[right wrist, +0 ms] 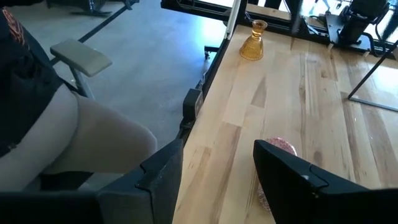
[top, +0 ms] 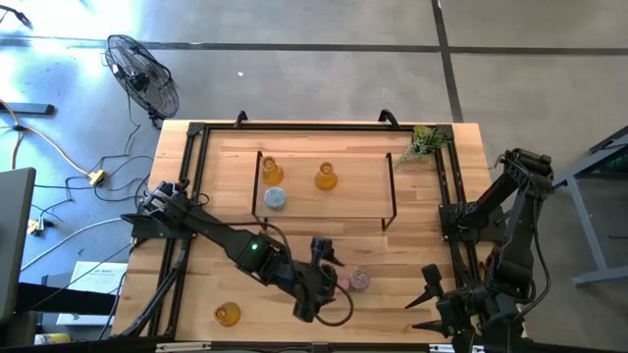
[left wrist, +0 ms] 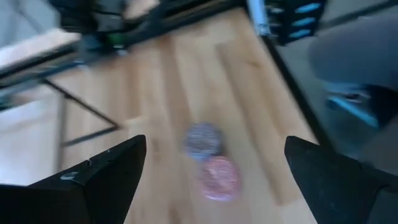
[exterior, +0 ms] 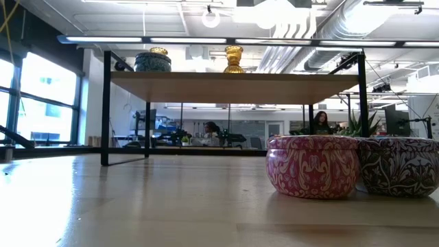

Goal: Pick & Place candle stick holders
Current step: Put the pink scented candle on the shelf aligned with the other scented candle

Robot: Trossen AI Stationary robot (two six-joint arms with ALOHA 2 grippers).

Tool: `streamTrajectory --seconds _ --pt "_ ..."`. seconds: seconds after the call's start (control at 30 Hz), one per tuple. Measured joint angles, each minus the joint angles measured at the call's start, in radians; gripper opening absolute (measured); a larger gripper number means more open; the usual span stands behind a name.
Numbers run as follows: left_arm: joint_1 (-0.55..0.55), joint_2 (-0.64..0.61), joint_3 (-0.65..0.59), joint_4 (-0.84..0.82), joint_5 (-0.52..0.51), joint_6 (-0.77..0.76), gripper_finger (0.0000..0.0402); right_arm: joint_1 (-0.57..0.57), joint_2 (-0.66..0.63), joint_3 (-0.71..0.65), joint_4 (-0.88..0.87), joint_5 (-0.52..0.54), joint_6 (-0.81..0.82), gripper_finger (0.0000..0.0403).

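Note:
Two amber candle stick holders (top: 271, 170) (top: 326, 176) and a squat blue one (top: 276, 198) stand on the raised wooden shelf (top: 343, 201) at mid-table. A third amber one (top: 228, 314) stands on the table near the front left. A pink one (top: 360, 280) and a purple one (left wrist: 203, 140) stand on their bases side by side on the table near the front. My left gripper (top: 332, 257) hangs open above and just left of that pair, slanting down toward them. My right gripper (top: 424, 299) waits open at the front right.
The shelf rests on thin black legs (exterior: 105, 110). A green plant sprig (top: 424, 143) lies at the far right corner. Black frame rails (top: 186, 196) run along the table's sides. A seated person's leg (right wrist: 74, 137) and a chair armrest (right wrist: 81, 57) show beyond the near edge.

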Motion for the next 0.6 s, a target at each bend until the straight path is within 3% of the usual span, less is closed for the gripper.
streamTrajectory --seconds 0.17,0.43,0.6 --pt "0.000 0.000 0.000 0.003 0.052 -0.050 0.0379 0.000 0.000 0.000 -0.001 0.001 0.010 0.0194" --pt "0.000 0.015 0.001 -0.009 -0.059 -0.150 0.0379 0.000 0.000 0.000 -0.001 0.000 0.010 0.0194" --pt "0.000 0.030 0.002 -0.019 -0.064 -0.097 0.0379 0.000 0.000 0.000 -0.002 0.000 0.010 0.0194"
